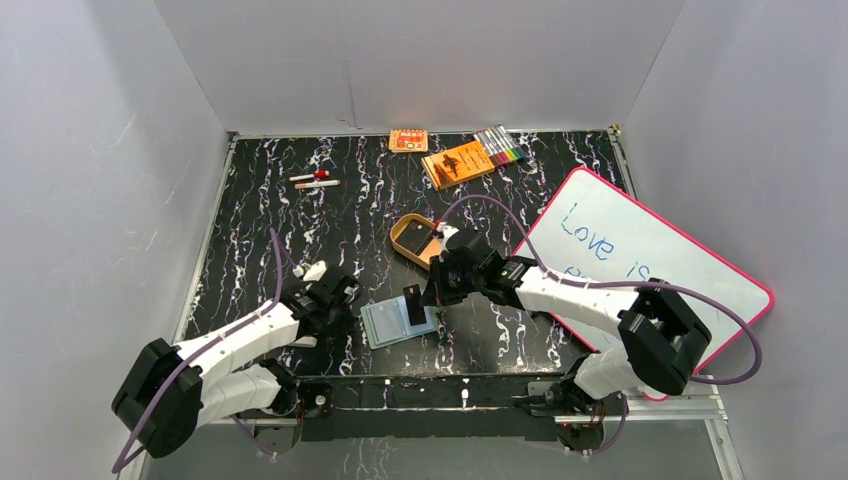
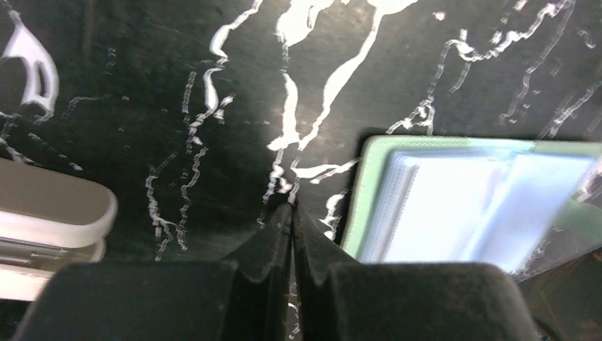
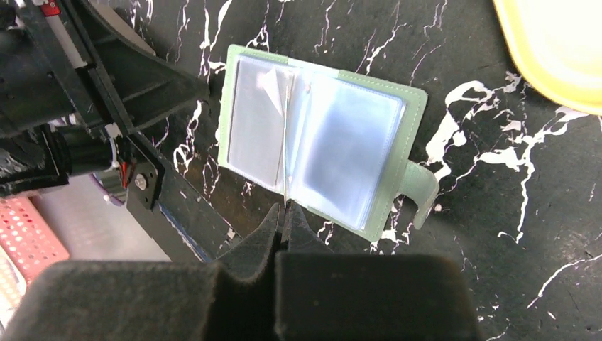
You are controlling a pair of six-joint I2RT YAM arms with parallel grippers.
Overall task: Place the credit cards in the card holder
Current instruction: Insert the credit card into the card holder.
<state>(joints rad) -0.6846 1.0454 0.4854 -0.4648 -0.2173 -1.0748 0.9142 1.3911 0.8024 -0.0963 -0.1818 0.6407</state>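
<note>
Whiteboard (image 1: 700, 270): "Love is"; R pincer (image 3: 284, 211) prob. grips card (image 1: 413, 303).

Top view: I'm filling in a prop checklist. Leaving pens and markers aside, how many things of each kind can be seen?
Card holder: 1
Credit card: 1, held by the right gripper
Tan tray: 1, contents unclear
Orange booklet: 1
Small orange box: 1
Whiteboard: 1
Total: 6

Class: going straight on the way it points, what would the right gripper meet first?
Likely the open card holder: the right gripper, shut on an edge-on credit card, aims at its middle fold; depth is unclear.
</note>
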